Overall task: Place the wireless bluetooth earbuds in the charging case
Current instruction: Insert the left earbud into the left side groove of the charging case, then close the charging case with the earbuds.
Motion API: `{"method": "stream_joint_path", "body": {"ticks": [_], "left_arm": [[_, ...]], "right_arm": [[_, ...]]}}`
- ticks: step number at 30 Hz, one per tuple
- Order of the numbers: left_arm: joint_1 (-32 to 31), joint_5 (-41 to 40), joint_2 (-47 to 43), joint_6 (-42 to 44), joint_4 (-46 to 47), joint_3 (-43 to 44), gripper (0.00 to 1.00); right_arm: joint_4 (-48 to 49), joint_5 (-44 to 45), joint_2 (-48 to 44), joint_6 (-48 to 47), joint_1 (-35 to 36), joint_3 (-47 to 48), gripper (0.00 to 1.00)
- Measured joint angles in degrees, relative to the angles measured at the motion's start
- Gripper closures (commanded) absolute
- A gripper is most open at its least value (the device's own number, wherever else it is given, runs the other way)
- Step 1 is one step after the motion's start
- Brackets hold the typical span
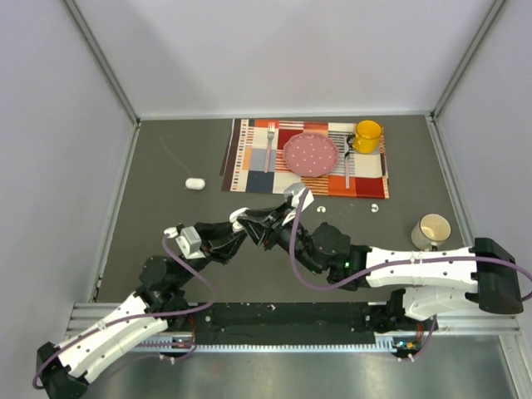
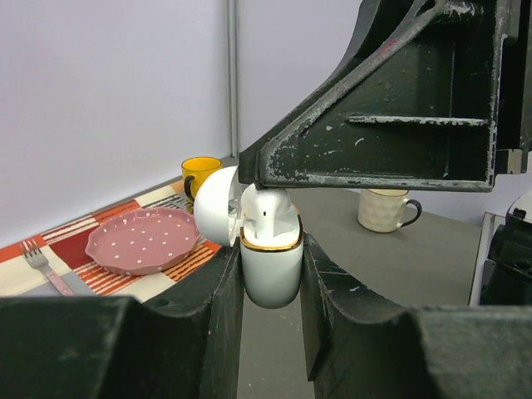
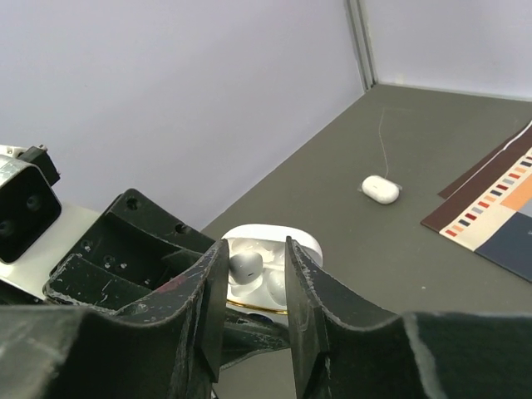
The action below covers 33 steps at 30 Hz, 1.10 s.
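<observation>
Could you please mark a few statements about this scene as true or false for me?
1. The left hand grips the charging case, whose lid is open. True.
2. The pink plate sits on bare tabletop. False: it rests on the patterned placemat.
3. A second white case lies on the table, left of the placemat. True.
4. The yellow mug lies on its side. False: it stands upright on the placemat.
</observation>
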Motion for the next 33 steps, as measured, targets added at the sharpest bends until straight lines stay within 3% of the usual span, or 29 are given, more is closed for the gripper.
{"method": "stream_joint_path", "body": {"ticks": [4, 20, 25, 30, 33], "left_arm": [[0.0, 0.2, -0.2, 0.0, 0.2, 0.0, 1.0], [0.0, 1.5, -0.2, -0.1, 1.2, 0.0, 1.0], [0.0, 2.2, -0.2, -0.1, 1.2, 0.0, 1.0], [0.0, 3.0, -0.3, -0.3, 1.2, 0.0, 1.0], [0.0, 3.1, -0.3, -0.4, 1.2, 0.0, 1.0]], "right_arm": [[0.3, 0.0, -0.1, 0.0, 0.0, 0.0, 0.61], [3.4, 0.7, -3.9, -1.1, 0.0, -1.4, 0.56], [3.5, 4.9, -6.7, -0.6, 0.0, -2.9, 0.34], [-2.3, 13.1, -10.4, 4.2, 0.0, -3.1, 0.24], [-5.6, 16.0, -12.4, 5.8, 0.0, -3.1, 0.09]]}}
